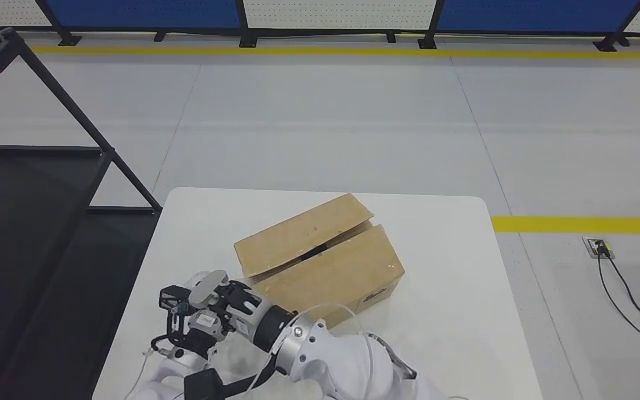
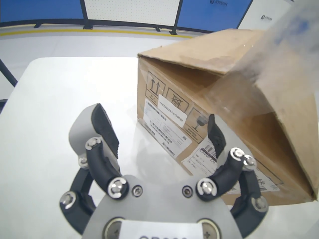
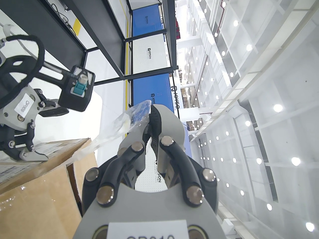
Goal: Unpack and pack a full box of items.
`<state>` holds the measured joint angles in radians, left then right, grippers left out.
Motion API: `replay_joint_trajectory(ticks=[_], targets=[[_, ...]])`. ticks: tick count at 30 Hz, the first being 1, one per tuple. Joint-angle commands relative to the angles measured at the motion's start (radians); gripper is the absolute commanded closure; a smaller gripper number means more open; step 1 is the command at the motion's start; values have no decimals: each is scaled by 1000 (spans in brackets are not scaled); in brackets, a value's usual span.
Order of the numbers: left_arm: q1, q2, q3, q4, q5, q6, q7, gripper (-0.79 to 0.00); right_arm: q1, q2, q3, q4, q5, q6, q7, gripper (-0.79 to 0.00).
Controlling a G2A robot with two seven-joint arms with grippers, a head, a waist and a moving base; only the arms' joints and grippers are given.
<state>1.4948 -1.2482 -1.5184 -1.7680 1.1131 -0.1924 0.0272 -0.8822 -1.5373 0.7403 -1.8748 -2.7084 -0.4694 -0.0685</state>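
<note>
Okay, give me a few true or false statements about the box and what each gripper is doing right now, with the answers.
1. The right gripper is shut on a strip of clear packing tape. True.
2. The left gripper is clamped on a flap. False: it is open and empty, beside the labelled side of the cardboard box.
3. The cardboard box sits on the white table. True.
4. The side of the box facing the left gripper is bare cardboard. False: it carries white labels and printed handling symbols.
</note>
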Motion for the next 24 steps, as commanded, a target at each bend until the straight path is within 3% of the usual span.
replay_joint_trajectory(ticks=[1,10,15,19,24], targets=[[2,-1,-6,-4,-26,11,8,-785,-1,-1,-2,-1,-9,5,11,0],[14,-2,-18,-34,-42,20,29,-785,-19,-4,-1,-15,-51,19,68,0],[4,-6,-23,-45,-66,76,52,-785,-39,0,13,-37,-58,16,52,0],[-28,-10,-12,-52,-33,147,57,-785,-48,1,18,-41,-61,10,42,0],[-100,-10,13,-16,32,151,6,-785,-50,1,23,-36,-57,9,29,0]])
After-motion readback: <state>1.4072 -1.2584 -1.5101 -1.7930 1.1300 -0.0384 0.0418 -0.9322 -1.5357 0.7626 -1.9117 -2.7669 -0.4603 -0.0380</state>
